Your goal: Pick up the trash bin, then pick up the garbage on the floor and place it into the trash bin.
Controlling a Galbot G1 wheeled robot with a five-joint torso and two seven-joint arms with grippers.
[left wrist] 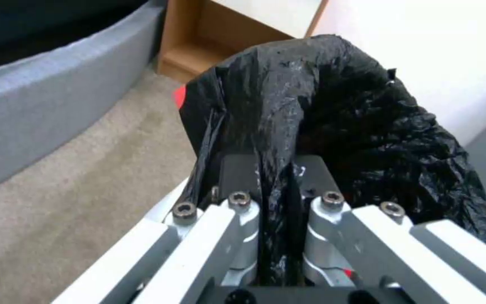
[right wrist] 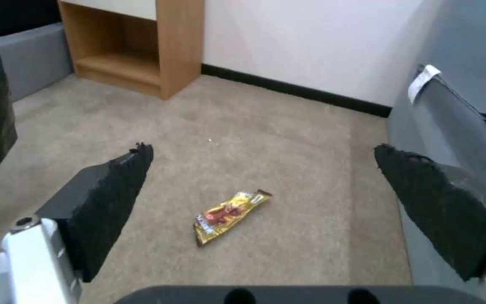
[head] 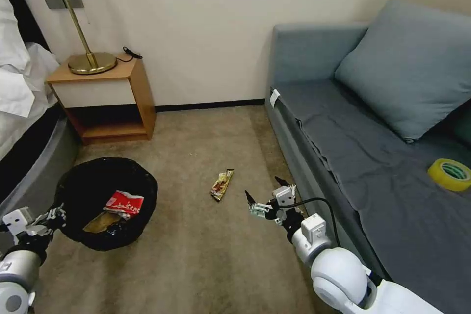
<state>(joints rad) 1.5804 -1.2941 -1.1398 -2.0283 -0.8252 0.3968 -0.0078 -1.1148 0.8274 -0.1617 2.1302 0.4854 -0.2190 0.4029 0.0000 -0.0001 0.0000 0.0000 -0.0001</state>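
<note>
The left gripper [left wrist: 276, 211] is clamped on the rim of the trash bin [head: 105, 201]; its wrist view shows the black bag pinched between the fingers. Inside the bin lie a red-and-white carton [head: 125, 203] and what may be a brown paper bag [head: 99, 222]. The right gripper [head: 267, 194] hangs spread wide above the carpet, with the gold-brown snack wrapper [right wrist: 229, 215] on the floor ahead of it.

Right hand [right wrist: 263, 185] spread wide — snack wrapper [right wrist: 229, 214] on carpet between.
</note>
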